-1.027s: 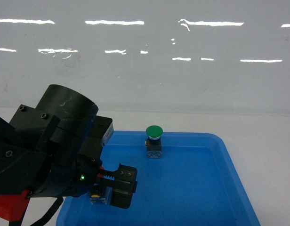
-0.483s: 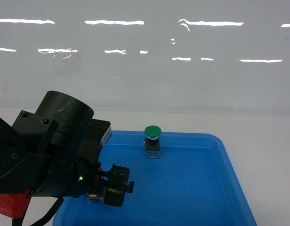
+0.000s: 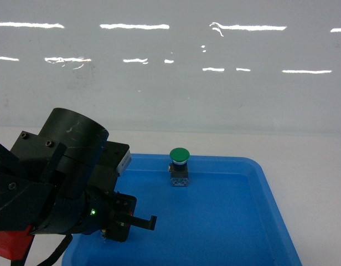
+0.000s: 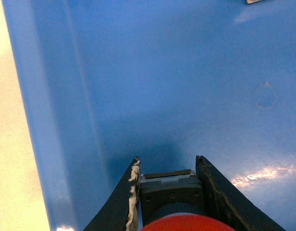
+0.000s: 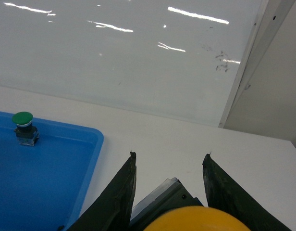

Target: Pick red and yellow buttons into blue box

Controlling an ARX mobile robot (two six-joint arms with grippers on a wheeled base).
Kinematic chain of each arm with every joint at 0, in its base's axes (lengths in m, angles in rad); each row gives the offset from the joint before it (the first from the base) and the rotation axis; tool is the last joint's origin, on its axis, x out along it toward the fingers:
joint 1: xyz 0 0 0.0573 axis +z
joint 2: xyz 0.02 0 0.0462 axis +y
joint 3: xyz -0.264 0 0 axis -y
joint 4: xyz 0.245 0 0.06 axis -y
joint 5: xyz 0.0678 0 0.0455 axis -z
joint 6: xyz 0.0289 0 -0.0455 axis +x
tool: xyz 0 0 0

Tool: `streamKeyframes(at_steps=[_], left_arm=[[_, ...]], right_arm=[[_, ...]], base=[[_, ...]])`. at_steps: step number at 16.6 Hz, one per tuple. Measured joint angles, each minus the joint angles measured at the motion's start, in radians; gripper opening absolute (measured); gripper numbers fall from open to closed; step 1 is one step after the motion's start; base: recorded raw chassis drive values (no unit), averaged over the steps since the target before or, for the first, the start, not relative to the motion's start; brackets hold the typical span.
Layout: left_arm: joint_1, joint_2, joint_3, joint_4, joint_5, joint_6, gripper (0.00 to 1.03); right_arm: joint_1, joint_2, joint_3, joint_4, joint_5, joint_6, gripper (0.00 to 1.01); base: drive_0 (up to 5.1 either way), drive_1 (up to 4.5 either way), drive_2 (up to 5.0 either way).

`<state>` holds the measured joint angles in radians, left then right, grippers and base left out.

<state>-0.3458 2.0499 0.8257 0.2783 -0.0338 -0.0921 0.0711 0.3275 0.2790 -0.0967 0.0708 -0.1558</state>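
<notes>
Here, left tool (image 4: pixel 167 166) gripping round red button (image 4: pixel 179 222), glossy tray (image 4: pixel 153 72)

Third button (image 3: pixel 180 164) at tray (image 3: pixel 237 221) rear; left claw (image 3: pixel 126 221) front-left.

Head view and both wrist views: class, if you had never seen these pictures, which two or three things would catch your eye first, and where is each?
The bulky black left arm fills the lower left of the head view, its gripper closed round the red button over the shallow blue tray. A green button stands alone at the tray's far edge. In the right wrist view a yellow button sits between the right gripper fingers, above the white table.
</notes>
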Motion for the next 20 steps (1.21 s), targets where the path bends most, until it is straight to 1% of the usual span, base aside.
streamKeyframes(at_steps=[2,4,6,7,8,9,10,11,12,13,15,16,17,20], left_arm=[[0.006,-0.037,-0.010,-0.002,0.003,0.016,0.28],[0.027,-0.095,-0.011,0.017,0.015,0.032,0.28],[0.083,-0.193,-0.002,0.076,0.025,0.051,0.28],[0.125,-0.241,0.002,0.133,0.015,0.071,0.28],[0.156,-0.270,0.002,0.175,0.002,0.087,0.28],[0.281,-0.403,-0.008,0.347,-0.019,0.154,0.28],[0.382,-0.657,-0.127,0.460,0.003,0.144,0.28],[0.385,-0.825,-0.262,0.372,0.026,0.134,0.28],[0.384,-0.913,-0.322,0.299,0.040,0.126,0.28],[0.364,-1.033,-0.377,0.192,0.041,0.127,0.28],[0.336,-1.227,-0.410,0.056,0.033,0.128,0.28],[0.337,-1.264,-0.410,0.076,0.051,0.135,0.28],[0.344,-1.268,-0.402,0.105,0.051,0.139,0.28],[0.351,-1.234,-0.410,0.081,0.047,0.145,0.28]], right_arm=[[0.000,0.000,0.000,0.000,0.000,0.000,0.37],[0.000,0.000,0.000,0.000,0.000,0.000,0.37],[0.000,0.000,0.000,0.000,0.000,0.000,0.37],[0.000,0.000,0.000,0.000,0.000,0.000,0.37],[0.000,0.000,0.000,0.000,0.000,0.000,0.37],[0.000,0.000,0.000,0.000,0.000,0.000,0.37],[0.000,0.000,0.000,0.000,0.000,0.000,0.37],[0.000,0.000,0.000,0.000,0.000,0.000,0.37],[0.000,0.000,0.000,0.000,0.000,0.000,0.37],[0.000,0.000,0.000,0.000,0.000,0.000,0.37],[0.000,0.000,0.000,0.000,0.000,0.000,0.37],[0.000,0.000,0.000,0.000,0.000,0.000,0.37],[0.000,0.000,0.000,0.000,0.000,0.000,0.37],[0.000,0.000,0.000,0.000,0.000,0.000,0.37]], base=[[0.0,0.00,0.0],[0.0,0.00,0.0],[0.0,0.00,0.0],[0.0,0.00,0.0],[0.0,0.00,0.0],[0.0,0.00,0.0],[0.0,0.00,0.0],[0.0,0.00,0.0],[0.0,0.00,0.0],[0.0,0.00,0.0],[0.0,0.00,0.0],[0.0,0.00,0.0],[0.0,0.00,0.0],[0.0,0.00,0.0]])
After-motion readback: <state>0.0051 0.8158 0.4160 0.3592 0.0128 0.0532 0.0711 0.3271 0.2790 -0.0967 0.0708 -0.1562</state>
